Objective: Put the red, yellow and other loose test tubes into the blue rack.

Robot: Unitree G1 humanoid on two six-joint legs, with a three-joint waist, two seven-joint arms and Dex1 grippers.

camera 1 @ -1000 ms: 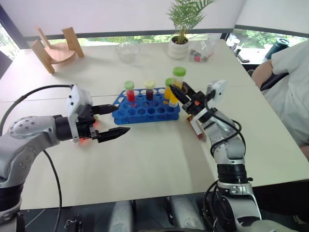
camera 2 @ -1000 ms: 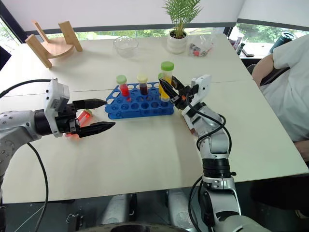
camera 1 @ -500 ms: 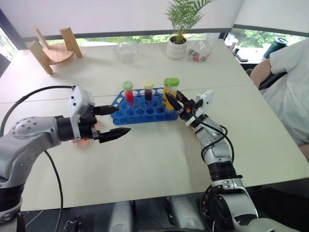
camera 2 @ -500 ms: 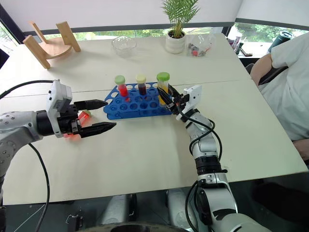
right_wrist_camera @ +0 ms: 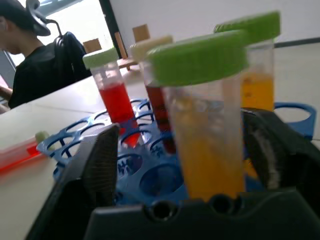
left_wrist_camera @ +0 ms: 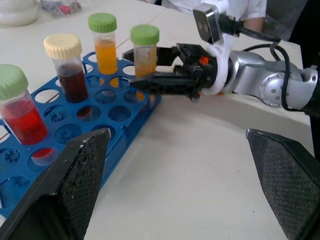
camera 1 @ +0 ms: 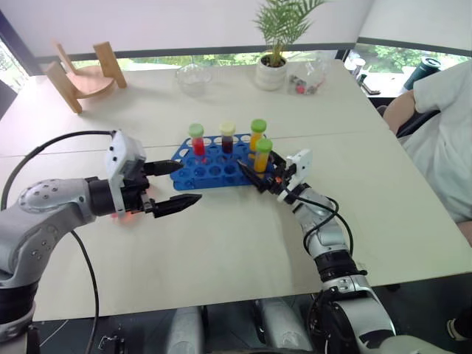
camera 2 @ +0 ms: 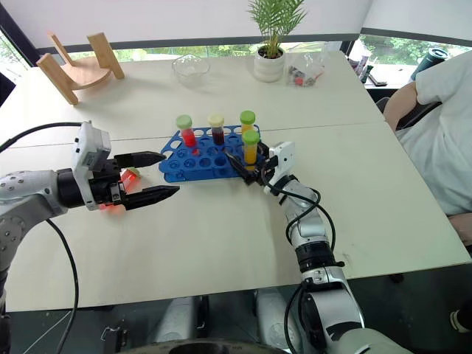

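My left arm reaches in from nine o'clock, forearm bent across my front, and its pincer [camera 1: 171, 186] points toward three o'clock, roughly level, with the two black fingers spread wide and nothing between them. My right arm rises from five o'clock, elbow bent, wrist low over the bench. Its pincer [camera 1: 259, 174] points toward ten o'clock, the jaws parted, one black finger [left_wrist_camera: 161, 81] on each side of a yellow-orange tube with a green cap [camera 1: 262, 155].
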